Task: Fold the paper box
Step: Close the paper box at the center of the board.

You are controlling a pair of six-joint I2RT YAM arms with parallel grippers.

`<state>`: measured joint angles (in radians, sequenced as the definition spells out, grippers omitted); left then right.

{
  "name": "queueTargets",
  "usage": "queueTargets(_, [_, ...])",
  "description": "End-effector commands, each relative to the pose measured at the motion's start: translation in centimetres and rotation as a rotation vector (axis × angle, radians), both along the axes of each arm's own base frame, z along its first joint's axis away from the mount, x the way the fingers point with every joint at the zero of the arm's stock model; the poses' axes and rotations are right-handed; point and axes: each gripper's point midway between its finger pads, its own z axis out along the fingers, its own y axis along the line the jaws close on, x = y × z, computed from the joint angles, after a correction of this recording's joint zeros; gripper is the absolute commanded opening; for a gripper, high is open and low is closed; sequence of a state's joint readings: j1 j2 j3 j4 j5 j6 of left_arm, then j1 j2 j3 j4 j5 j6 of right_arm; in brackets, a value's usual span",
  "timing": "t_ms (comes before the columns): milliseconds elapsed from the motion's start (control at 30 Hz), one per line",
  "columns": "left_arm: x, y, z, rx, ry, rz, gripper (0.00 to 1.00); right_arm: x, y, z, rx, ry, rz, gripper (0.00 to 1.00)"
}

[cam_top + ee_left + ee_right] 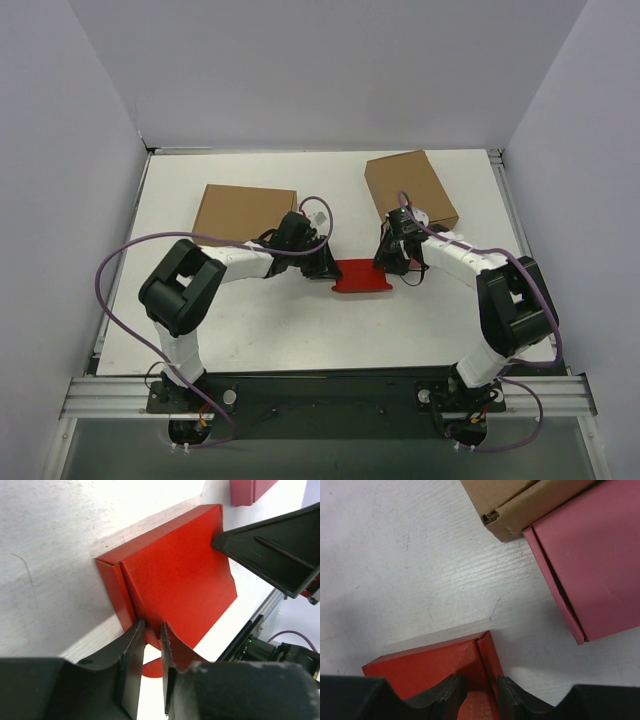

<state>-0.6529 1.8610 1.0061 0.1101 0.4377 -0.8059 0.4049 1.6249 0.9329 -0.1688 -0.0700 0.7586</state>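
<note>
The paper box (362,275) is a small red cardboard box lying low on the table between my two grippers. In the left wrist view the paper box (180,570) shows its flat panel and a raised left side wall. My left gripper (152,635) straddles that wall, jaws narrow but open, with a gap still showing. In the right wrist view the box's right corner (445,667) shows, and my right gripper (482,690) stands open astride the right side wall. In the top view the left gripper (330,268) and right gripper (392,265) sit at opposite ends of the box.
Two brown cardboard boxes lie behind: one at back left (245,212), one at back right (410,188). A small pink box (590,565) rests beside the right brown box (520,505), close to my right wrist. Grey walls enclose the table on three sides.
</note>
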Motion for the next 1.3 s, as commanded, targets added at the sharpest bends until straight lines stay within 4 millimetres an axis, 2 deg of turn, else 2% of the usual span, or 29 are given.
queueTargets(0, [1.0, -0.3, 0.1, 0.069, -0.061, -0.024, 0.27, -1.8, 1.6, 0.0, 0.065, 0.067, 0.028, 0.34])
queueTargets(100, [0.8, -0.9, 0.4, 0.041, -0.048, -0.034, 0.21, -1.7, 1.6, 0.0, 0.067, 0.067, 0.029, 0.34])
queueTargets(233, [1.1, -2.0, 1.2, -0.001, -0.070, -0.039, 0.20, -1.7, 1.6, -0.1, 0.066, 0.070, 0.029, 0.33])
queueTargets(367, [1.2, 0.1, -0.4, 0.132, -0.059, -0.023, 0.20, -1.8, 1.4, -0.2, 0.057, 0.073, 0.028, 0.34])
queueTargets(400, [1.7, 0.6, -0.6, 0.161, -0.073, -0.004, 0.22, -1.8, 1.3, -0.1, 0.056, 0.073, 0.029, 0.33])
queueTargets(500, [2.8, 1.3, 0.8, 0.163, -0.122, 0.011, 0.30, -1.8, 1.1, -0.2, 0.054, 0.073, 0.023, 0.34])
queueTargets(600, [3.8, 0.9, 2.8, 0.131, -0.187, 0.005, 0.42, -1.6, 0.7, 0.0, 0.050, 0.066, 0.018, 0.33])
queueTargets(700, [4.5, 0.3, 4.3, 0.102, -0.230, -0.001, 0.49, -1.3, 0.4, 0.2, 0.049, 0.060, 0.009, 0.33])
queueTargets(867, [5.4, 0.7, 5.7, 0.112, -0.288, 0.024, 0.52, -0.9, 0.5, 0.1, 0.050, 0.067, 0.013, 0.33])
queueTargets(933, [5.6, 1.4, 5.6, 0.130, -0.289, 0.043, 0.53, -0.8, 0.5, 0.2, 0.048, 0.067, 0.015, 0.33])
queueTargets(1033, [5.4, 2.4, 4.2, 0.172, -0.246, 0.061, 0.56, -0.6, 0.4, 0.2, 0.047, 0.067, 0.010, 0.33])
queueTargets(1133, [4.6, 2.6, 2.8, 0.158, -0.189, 0.033, 0.60, -0.4, 0.3, 0.3, 0.045, 0.065, 0.008, 0.33])
queueTargets(1267, [3.7, 2.5, 1.3, 0.135, -0.133, 0.002, 0.60, -0.4, 0.2, 0.2, 0.043, 0.072, 0.006, 0.33])
